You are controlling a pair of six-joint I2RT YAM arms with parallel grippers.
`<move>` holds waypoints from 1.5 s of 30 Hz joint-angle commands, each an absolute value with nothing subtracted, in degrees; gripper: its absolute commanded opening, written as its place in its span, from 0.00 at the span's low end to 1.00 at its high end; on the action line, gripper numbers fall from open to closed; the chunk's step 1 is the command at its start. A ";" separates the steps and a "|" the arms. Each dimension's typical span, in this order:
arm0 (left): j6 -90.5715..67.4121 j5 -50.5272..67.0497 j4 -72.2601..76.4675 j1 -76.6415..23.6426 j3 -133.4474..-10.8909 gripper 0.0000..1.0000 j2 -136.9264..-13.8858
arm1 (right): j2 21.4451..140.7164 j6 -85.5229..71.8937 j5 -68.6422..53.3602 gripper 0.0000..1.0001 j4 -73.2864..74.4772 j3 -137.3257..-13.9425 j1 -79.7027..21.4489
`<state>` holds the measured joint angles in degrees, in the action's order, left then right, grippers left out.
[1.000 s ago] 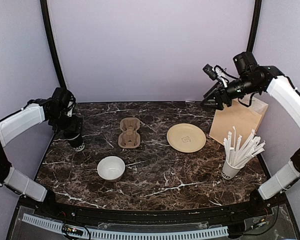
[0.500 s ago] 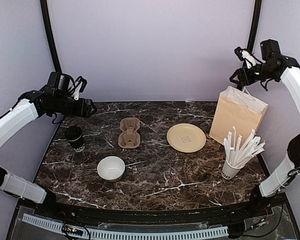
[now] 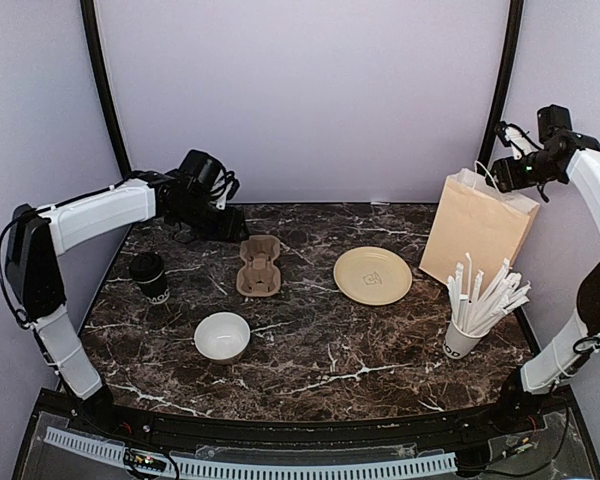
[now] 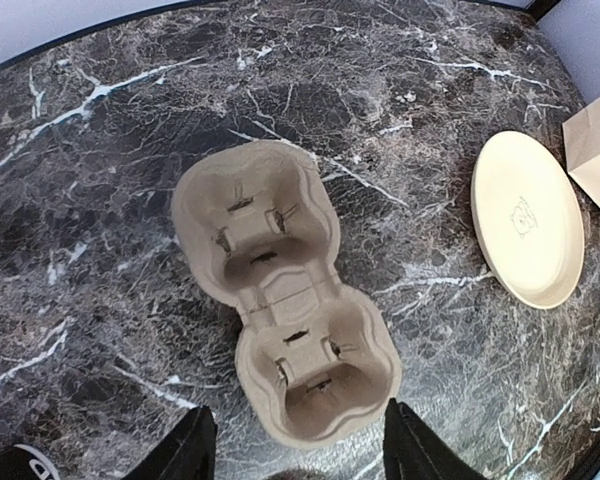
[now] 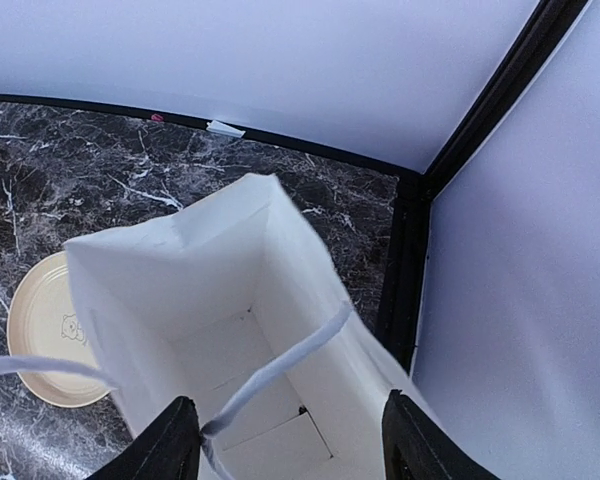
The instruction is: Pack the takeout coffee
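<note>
Brown paper stands open at the right edge of the overhead view: the bag (image 3: 478, 232). Our right gripper (image 5: 290, 452) hangs above its mouth, fingers apart and clamping nothing. One white handle strip runs down toward the finger at the lower left of that wrist frame; we cannot tell whether they touch.

The takeout coffee (image 3: 150, 275) sits lidded on the marble table (image 3: 330, 350) at the left of the overhead view, apart from everything. We judge the packing hardly begun, since the cup is in neither the pulp carrier (image 4: 285, 300) nor the bag. Our left gripper (image 4: 295, 462) hovers over the carrier, fingers spread and empty.

Both wrist frames show the fingertips just above the bottom edge. A dark sliver at the lower left corner of the left wrist frame is probably the cup. The bag's floor looks bare, though part of it is hidden.
</note>
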<state>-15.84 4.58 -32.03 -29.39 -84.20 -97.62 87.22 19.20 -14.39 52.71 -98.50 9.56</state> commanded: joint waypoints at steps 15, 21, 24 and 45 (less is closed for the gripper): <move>-25.53 2.73 -37.73 -30.84 -103.55 0.51 -120.62 | 78.13 18.51 -21.36 0.66 46.50 -90.95 9.84; -26.04 2.28 -39.87 -31.13 -106.26 0.49 -124.39 | 77.17 18.11 -22.78 0.67 45.82 -89.74 9.84; -26.15 1.79 -40.51 -31.20 -105.80 0.48 -124.94 | 77.08 18.05 -23.56 0.67 45.75 -89.72 9.84; -26.81 0.90 -42.61 -31.88 -107.20 0.48 -127.16 | 77.34 17.62 -26.27 0.68 44.14 -87.51 9.84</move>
<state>-26.28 2.20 -40.29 -31.42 -105.08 -126.50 78.19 17.93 -25.15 46.35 -88.40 9.56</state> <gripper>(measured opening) 0.486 0.676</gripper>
